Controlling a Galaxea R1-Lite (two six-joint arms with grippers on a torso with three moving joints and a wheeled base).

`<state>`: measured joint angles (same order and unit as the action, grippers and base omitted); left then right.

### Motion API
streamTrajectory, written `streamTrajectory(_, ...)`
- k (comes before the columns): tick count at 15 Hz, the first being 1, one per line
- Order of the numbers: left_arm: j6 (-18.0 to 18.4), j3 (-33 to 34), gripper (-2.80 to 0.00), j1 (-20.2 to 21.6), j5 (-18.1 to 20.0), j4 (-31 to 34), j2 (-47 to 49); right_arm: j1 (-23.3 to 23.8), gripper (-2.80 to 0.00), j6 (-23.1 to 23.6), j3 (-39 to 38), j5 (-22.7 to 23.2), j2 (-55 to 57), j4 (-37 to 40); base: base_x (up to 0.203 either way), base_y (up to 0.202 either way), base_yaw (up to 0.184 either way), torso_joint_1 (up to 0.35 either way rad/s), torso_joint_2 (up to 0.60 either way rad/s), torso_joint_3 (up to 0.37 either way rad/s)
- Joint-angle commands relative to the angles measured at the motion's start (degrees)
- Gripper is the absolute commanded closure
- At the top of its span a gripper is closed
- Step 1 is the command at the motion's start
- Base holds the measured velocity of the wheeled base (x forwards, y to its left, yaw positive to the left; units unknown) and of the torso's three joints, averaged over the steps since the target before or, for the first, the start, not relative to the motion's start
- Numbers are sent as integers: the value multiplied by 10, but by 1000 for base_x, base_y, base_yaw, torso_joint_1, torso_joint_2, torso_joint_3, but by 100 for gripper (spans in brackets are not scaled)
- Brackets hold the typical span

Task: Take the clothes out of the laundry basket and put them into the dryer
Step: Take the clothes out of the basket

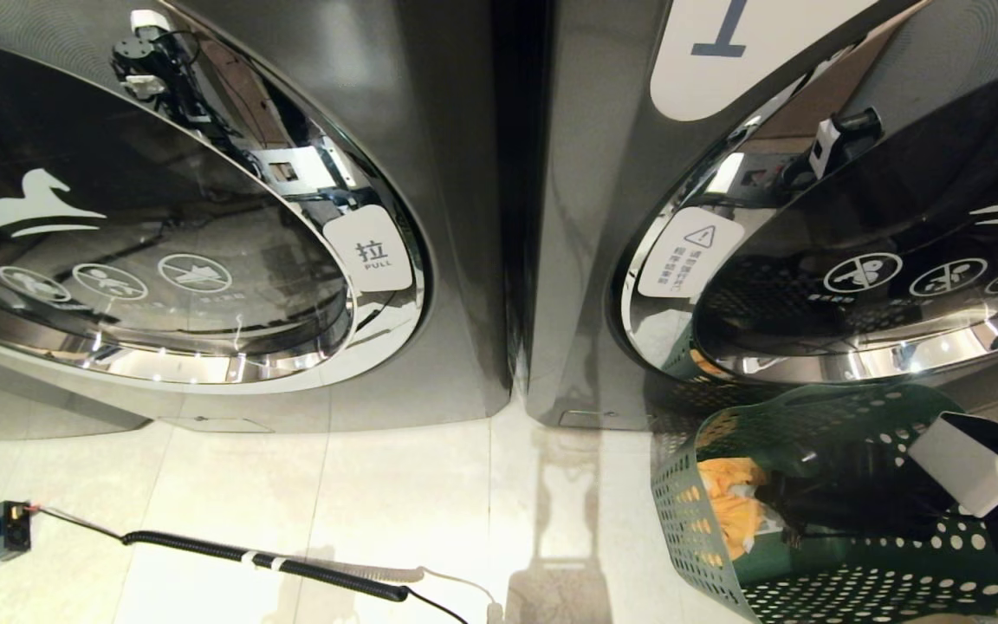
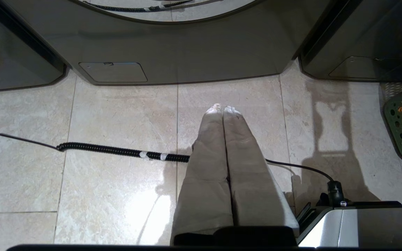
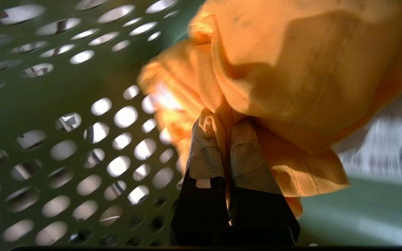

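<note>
pale tiled floor [image 2: 117, 181] with coiled cable [image 2: 117, 150], right tool [image 3: 226, 127] inside green basket [image 3: 47, 87] clamped on orange cloth [image 3: 291, 69], left tool [image 2: 223, 108] closed empty

The right arm [image 1: 984, 485] is reaching in from the right edge of the head view, its dark forearm and pale wrist block angling down and to the left. In the right wrist view the right gripper [image 3: 226, 129] is pointing forward with both fingers [image 3: 206, 153] pressed together, a fold of orange cloth [image 3: 291, 80] pinched between the tips; the padded fingertips are showing wrinkled pale covers. The left gripper [image 2: 223, 108] is hanging parked, seen only in the left wrist view, pointing down with its two long pale fingers [image 2: 208, 164] lying flat against each other, tips touching, nothing between them.
</note>
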<state>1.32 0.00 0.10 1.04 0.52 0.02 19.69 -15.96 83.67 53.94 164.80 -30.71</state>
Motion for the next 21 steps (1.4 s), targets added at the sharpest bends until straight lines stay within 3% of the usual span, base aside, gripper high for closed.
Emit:
streamTrajectory(1, 0, 1, 0, 0, 0, 0, 0, 12, 0, 0, -55, 3, -69, -3, 0, 0, 0, 0, 0, 0)
streamTrajectory(5, 0, 0, 0, 0, 0, 0, 0, 43, 0, 26, -198, -21, -216, -3, 0, 0, 0, 0, 0, 0)
streamTrajectory(12, 0, 1, 0, 0, 0, 0, 0, 70, 0, 52, -468, -135, -512, -3, 0, 0, 0, 0, 0, 0)
streamTrajectory(17, 0, 1, 0, 0, 0, 0, 0, 21, 0, 78, -548, -297, -779, 48, 0, 0, 0, 0, 0, 0)
streamTrajectory(21, 0, 1, 0, 0, 1, 0, 0, -22, 0, 178, -656, -403, -997, 66, 0, 0, 0, 0, 0, 0)
